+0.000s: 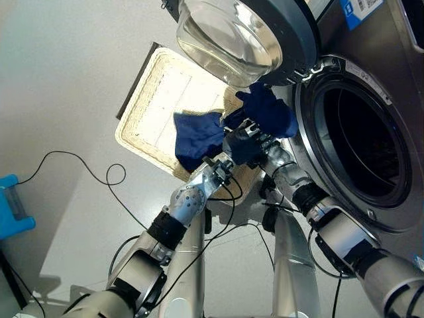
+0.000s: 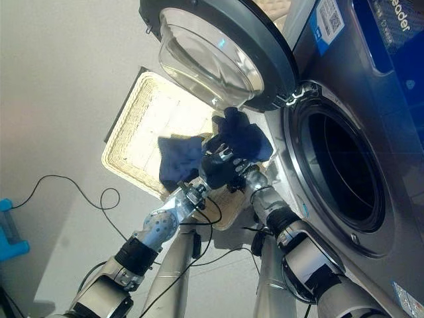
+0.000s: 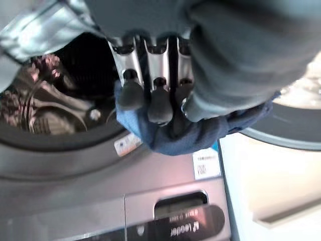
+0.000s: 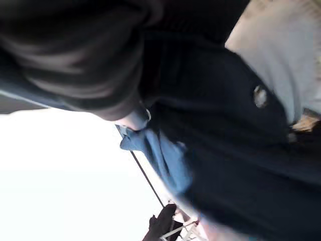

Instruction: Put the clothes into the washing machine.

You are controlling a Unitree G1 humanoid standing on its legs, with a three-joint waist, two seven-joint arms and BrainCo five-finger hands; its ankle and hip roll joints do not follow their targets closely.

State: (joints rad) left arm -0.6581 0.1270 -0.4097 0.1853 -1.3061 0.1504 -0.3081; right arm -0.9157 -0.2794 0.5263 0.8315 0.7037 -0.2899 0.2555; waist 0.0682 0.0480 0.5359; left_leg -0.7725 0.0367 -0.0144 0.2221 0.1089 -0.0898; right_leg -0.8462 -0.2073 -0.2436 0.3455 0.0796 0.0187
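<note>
Cloth [image 1: 199, 136], dark blue, gripped by both hands above the basket [image 1: 156, 99], just beside the open washer [image 1: 361, 142]. Left hand [image 1: 222, 165] curled round one bunch of it, which stands up close to the washer's grey seal; in the left wrist view fingers [image 3: 159, 98] bent over blue fabric, thumb pressed against it. Right hand [image 1: 255, 142] closed on the other bunch, the flap hanging over the basket's near rim; fingers mostly buried under the fabric in the right wrist view, so how tight the grip is cannot be told there. Both hands touching or nearly so, wrists crossing low in front of the drum mouth.

Basket pale, woven, rectangular, lying on the floor [image 1: 59, 86] left of the washer. Door [image 1: 242, 36] swung wide, its glass bowl hanging over the basket's far corner. Drum [image 1: 364, 142] dark inside. Blue sticker [image 1: 361, 10] with white print high on the washer's front, too small to read; small white labels [image 3: 203, 170] on the panel in the left wrist view, likewise unreadable. Blue object [image 1: 13, 209] on the floor at far left, well apart.
</note>
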